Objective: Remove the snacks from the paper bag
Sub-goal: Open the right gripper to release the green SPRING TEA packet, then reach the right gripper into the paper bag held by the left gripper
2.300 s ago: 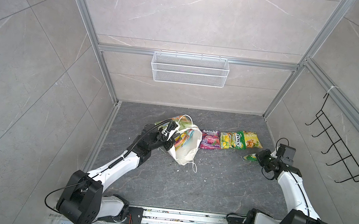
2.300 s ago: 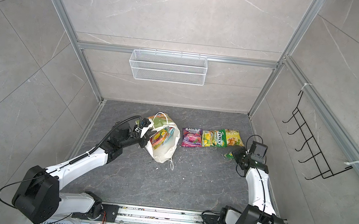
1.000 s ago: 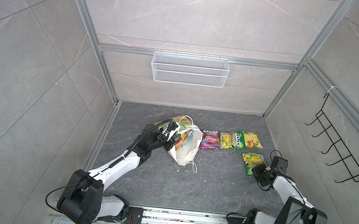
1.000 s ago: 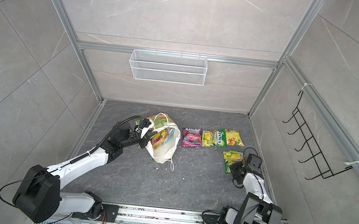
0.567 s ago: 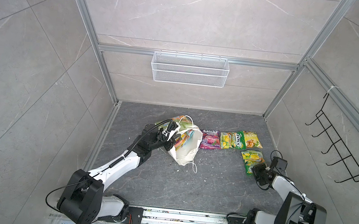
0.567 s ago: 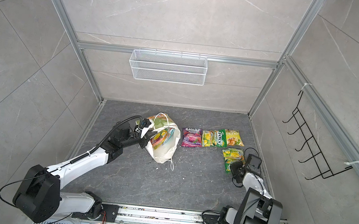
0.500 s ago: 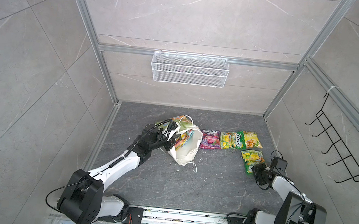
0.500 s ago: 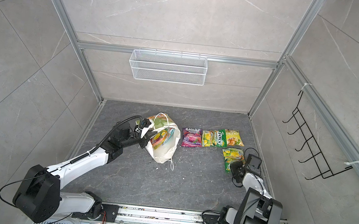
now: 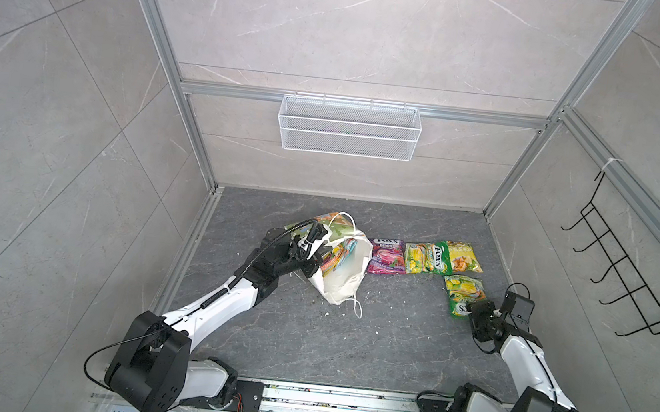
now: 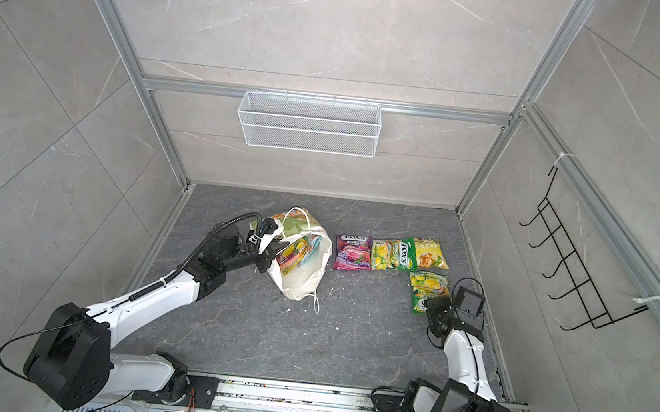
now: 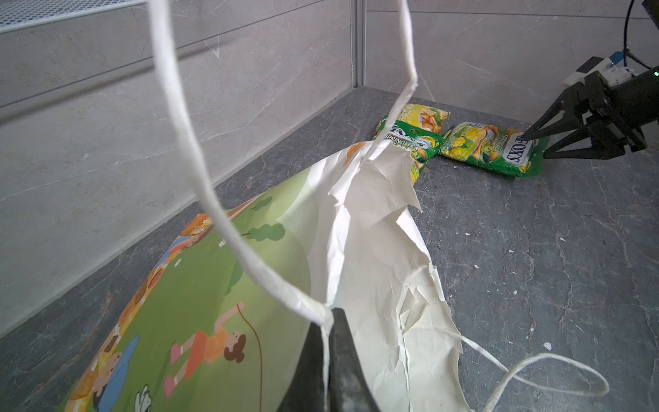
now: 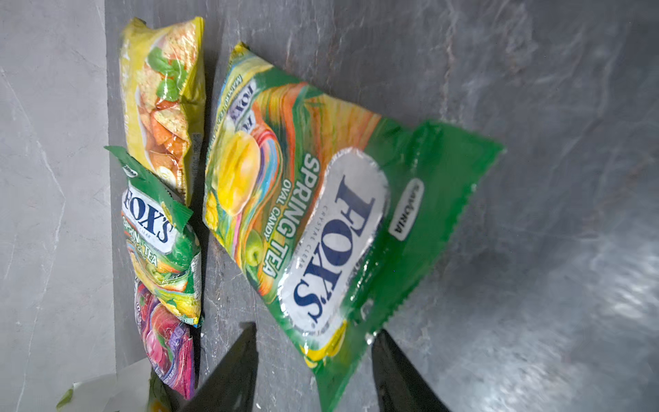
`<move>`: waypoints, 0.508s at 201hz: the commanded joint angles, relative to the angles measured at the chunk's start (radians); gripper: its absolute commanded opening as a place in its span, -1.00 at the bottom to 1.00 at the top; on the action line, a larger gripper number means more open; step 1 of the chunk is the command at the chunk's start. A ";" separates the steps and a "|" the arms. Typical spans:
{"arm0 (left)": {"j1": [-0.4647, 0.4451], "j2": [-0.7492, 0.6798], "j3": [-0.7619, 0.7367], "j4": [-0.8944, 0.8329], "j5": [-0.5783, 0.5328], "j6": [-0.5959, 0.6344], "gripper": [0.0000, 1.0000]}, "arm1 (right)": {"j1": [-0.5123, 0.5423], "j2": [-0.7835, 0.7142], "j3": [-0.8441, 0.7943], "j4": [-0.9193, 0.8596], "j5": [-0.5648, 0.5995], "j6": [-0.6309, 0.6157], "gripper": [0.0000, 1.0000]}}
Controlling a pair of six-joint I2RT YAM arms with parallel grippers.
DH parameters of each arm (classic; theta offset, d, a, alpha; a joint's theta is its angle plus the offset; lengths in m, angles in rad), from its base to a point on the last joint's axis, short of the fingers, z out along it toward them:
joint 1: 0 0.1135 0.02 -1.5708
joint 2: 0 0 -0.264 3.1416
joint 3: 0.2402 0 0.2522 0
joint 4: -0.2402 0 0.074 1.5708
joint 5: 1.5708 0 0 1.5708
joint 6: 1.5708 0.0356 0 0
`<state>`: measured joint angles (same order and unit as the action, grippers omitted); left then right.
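While the bag [image 9: 343, 283] lies slumped on the grey surface [image 9: 347, 342] left of centre, its mouth is turned up toward the top views, and bright snacks [image 9: 335, 257] are seen packed inside it. Its rim is shown torn and crumpled in the left wrist view, and one cord handle [image 11: 185, 142] is looped upward from it. The left claw [image 11: 326, 317] is pressed together on that rim, right at the root of the handle, and the pale green printed face is seen beside it.

Three pouches are laid in a row just right of the bag: a purple pouch [image 9: 386, 256] nearest it, a green-yellow pouch [image 9: 423, 258] touching that one, and a yellow pouch [image 9: 463, 256] at the far end. A green pouch [image 9: 462, 294] is laid flat in front of the row, near the yellow one. The right claw [image 12: 313, 328] is spread, and the lettered end of the green pouch is framed between its fingers; whether they touch it cannot be told. Small white scraps [image 9: 368, 299] are scattered over the surface.

A white wire basket [image 9: 348, 133] is hung on the back wall, and a black hook rack [image 9: 621, 283] on the right wall.
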<state>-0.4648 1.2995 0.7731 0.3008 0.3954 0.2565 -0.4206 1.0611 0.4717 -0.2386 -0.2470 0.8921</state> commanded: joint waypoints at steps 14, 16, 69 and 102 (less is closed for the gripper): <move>0.002 -0.020 0.009 0.043 0.014 -0.013 -1.00 | -0.005 -0.104 0.065 -0.171 0.053 0.022 0.09; 0.002 -0.021 0.009 0.042 0.014 -0.013 -1.00 | -0.005 -0.111 0.068 -0.175 0.053 0.021 0.09; 0.002 -0.025 0.015 0.037 0.016 -0.016 -1.00 | 0.103 -0.205 0.183 -0.021 -0.200 -0.184 -0.32; 0.001 -0.024 0.023 0.025 0.016 -0.008 -1.00 | 0.491 -0.194 0.313 -0.048 -0.063 -0.357 -0.48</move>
<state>-0.4648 1.2987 0.7731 0.2993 0.3954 0.2565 -0.1501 0.8726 0.7044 -0.3149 -0.3462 0.7006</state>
